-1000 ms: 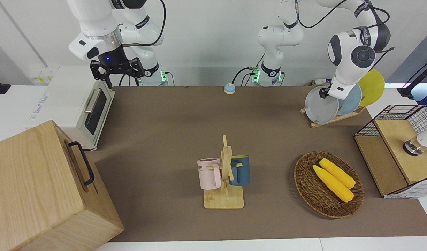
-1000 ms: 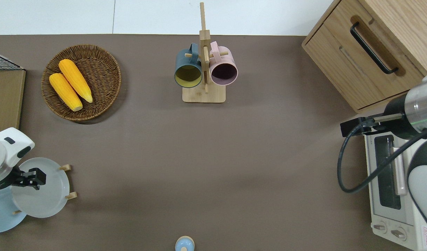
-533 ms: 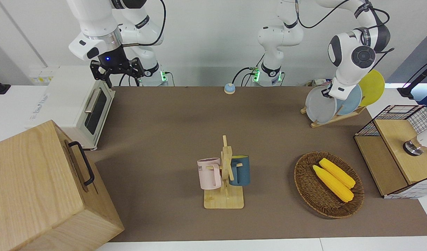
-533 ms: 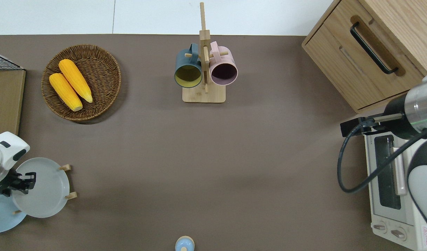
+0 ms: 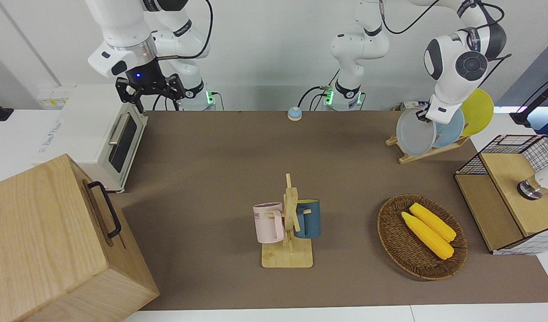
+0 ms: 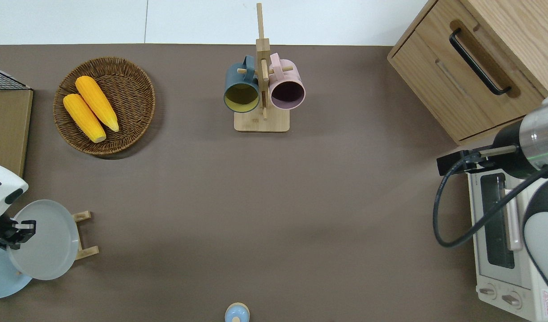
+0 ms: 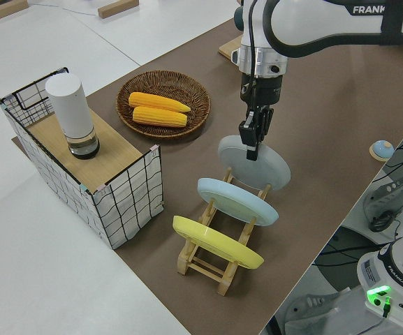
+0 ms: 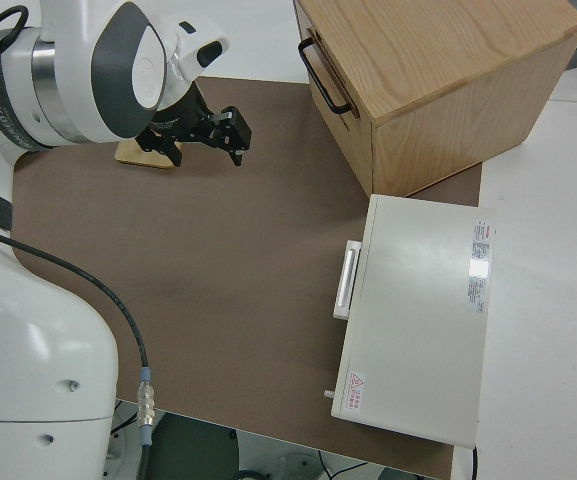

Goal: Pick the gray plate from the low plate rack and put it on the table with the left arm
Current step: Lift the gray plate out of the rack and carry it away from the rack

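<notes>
Gray plate [image 7: 254, 162] tilted, raised above low plate rack [image 7: 218, 244], left claw [image 7: 251, 135] pinching rim.

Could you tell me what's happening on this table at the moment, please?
The left gripper is shut on the rim of the gray plate at the low plate rack, holding it over the rack's front slot. The light blue plate and yellow plate sit in the rack. The right arm is parked.

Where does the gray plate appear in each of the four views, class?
Front view: gray plate, upper corner, at the left arm's end.
Overhead view: lower edge corner.
Left side view: centre.
Right side view: not in it.
Shared landmark: low plate rack.
</notes>
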Tool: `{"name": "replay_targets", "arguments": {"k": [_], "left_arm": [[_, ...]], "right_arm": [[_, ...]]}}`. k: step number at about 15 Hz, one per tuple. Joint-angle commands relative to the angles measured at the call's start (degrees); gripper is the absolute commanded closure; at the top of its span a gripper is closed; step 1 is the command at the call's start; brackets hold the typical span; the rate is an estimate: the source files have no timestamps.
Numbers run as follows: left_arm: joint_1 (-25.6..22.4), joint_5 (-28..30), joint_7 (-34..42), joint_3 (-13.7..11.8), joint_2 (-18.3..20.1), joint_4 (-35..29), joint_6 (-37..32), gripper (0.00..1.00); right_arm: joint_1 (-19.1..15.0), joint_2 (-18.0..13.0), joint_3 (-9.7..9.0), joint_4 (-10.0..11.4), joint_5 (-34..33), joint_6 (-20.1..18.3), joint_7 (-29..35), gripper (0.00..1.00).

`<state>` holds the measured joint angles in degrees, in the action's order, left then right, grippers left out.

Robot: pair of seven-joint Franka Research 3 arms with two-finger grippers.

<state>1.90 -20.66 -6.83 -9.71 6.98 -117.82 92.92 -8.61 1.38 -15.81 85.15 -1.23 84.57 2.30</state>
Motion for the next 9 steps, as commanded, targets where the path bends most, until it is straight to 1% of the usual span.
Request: {"name": "replay_targets", "arguments": {"k": [1,2,3,4,6,9], "left_arm": [[0.9,-0.9,0.3,1.2,0.7,4.8,-6.6,0.98],[0.8,-0.6,0.3,2.1,0.7,5.7,-7.7,0.98],[0.8,-0.2,0.4,2.6,0.7,6.6,-8.5,0.98],[0.8,1.7,0.3,2.9,0.7,7.8,-9.5,0.98],[0.4,8.1,-0.5,3.1,1.2,8.1,-9.8,0.98],[0.1,15.2,-0.8,3.1,1.5,7.4,-8.2,0.98]], "right_arm": [[-1.1,-0.2,-0.98,-0.5,-0.1,-0.8,0.7,0.017],[-1.1,-0.2,-0.98,-0.5,-0.1,-0.7,0.7,0.017],[-1.1,-0.2,-0.98,-0.5,-0.1,-0.8,0.7,0.017],[-1.1,-0.2,-0.98,-0.5,-0.1,-0.7,0.7,0.017],[-1.1,-0.2,-0.98,-0.5,-0.1,-0.8,0.7,0.017],[-1.1,-0.2,-0.98,-0.5,-0.1,-0.8,0.7,0.017]]}}
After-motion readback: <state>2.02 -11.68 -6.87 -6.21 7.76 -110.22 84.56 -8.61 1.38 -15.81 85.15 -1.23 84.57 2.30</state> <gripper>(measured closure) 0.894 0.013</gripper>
